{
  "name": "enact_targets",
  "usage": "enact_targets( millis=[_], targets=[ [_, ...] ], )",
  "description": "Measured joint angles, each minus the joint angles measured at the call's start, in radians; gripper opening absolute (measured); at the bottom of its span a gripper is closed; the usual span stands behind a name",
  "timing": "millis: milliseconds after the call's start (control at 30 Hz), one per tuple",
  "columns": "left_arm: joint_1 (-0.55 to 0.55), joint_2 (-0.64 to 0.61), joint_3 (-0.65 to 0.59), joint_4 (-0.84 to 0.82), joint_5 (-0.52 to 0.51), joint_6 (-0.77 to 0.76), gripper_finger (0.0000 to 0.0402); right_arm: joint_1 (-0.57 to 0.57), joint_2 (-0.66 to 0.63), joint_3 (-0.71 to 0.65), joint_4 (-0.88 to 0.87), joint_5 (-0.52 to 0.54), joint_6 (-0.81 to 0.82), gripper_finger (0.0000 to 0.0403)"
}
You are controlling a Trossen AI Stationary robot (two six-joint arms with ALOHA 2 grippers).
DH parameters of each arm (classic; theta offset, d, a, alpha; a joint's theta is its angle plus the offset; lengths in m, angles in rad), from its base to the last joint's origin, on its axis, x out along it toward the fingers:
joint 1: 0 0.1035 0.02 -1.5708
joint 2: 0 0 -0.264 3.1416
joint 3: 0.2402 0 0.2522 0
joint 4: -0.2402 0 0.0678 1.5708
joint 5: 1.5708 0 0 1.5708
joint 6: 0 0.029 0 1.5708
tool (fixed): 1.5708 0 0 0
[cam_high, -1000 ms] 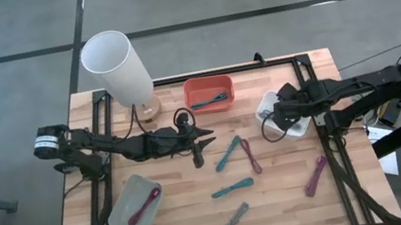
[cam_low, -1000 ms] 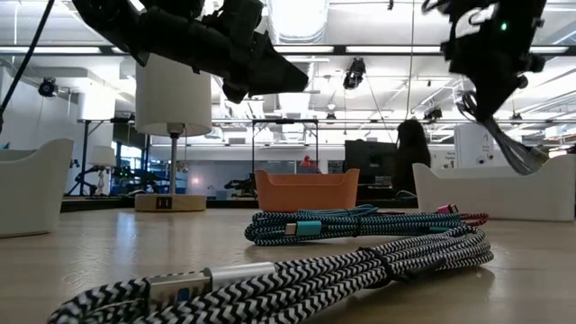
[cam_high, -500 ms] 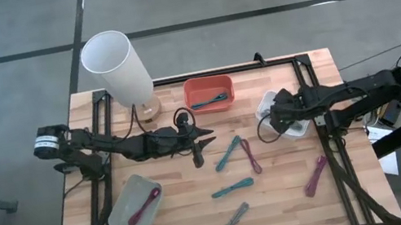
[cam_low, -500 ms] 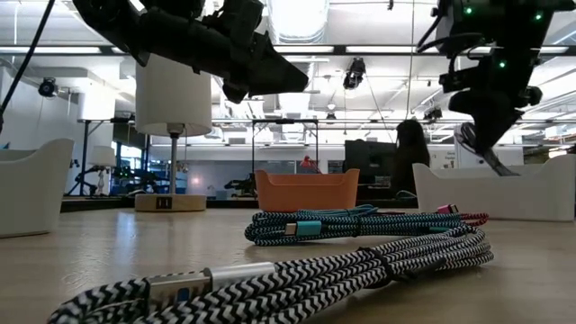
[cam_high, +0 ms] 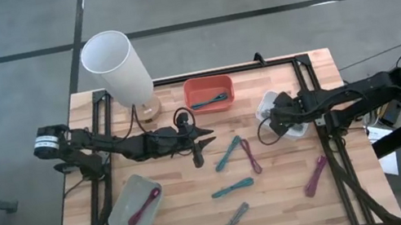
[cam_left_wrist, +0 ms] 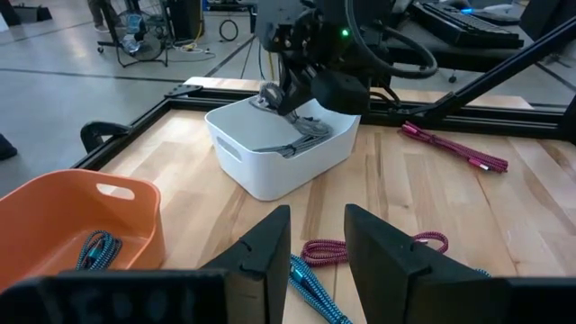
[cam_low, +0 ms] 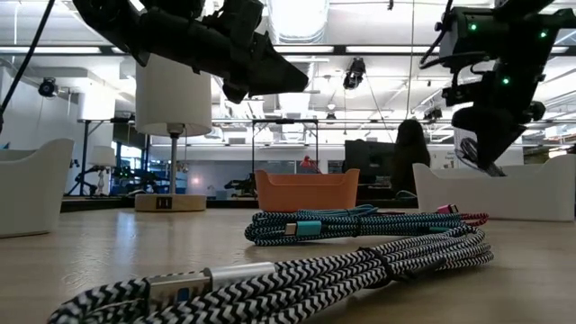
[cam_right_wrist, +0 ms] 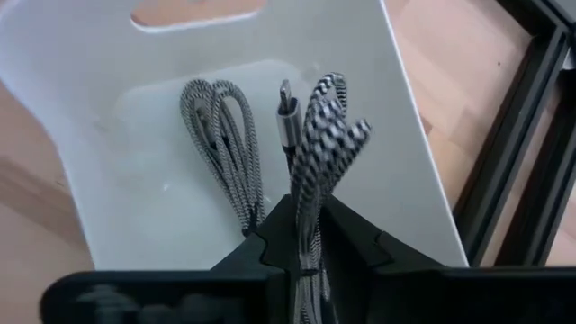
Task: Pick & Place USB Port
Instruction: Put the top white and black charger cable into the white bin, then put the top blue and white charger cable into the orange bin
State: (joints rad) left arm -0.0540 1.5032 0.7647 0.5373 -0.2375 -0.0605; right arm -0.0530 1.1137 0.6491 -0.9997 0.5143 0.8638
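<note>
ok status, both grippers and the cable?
Right gripper over white bin, pinching black-and-white braided cable. Left gripper open, idle mid-table. One grey cable already in bin; nothing blocking.

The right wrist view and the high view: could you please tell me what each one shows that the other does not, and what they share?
Only the right wrist view shows the black-and-white braided cable pinched between the right pincer's fingers, plus a grey cable lying coiled in the white bin. Only the high view shows the left pincer hovering mid-table, the orange bin, the grey tray, the lamp and loose cables on the wooden table. Both show the white bin with the right pincer over it.
</note>
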Motion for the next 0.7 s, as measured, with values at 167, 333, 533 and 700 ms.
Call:
enact_targets(
  millis=[167,333,533,700],
  targets=[
    [0.000,0.000,0.000,0.000,0.000,0.000,0.0115,0.000,0.000,-0.029,0.010,-0.003,0.001,0.0067],
    [0.000,0.000,0.000,-0.001,0.000,0.000,0.0115,0.000,0.000,-0.059,0.063,-0.002,0.001,0.0085],
    [0.000,0.000,0.000,-0.002,0.000,0.000,0.0115,0.000,0.000,-0.121,0.211,-0.002,-0.004,0.0083],
    [0.000,0.000,0.000,-0.002,0.000,0.000,0.0114,-0.001,0.000,-0.110,0.210,-0.022,-0.018,0.0080]
  ],
)
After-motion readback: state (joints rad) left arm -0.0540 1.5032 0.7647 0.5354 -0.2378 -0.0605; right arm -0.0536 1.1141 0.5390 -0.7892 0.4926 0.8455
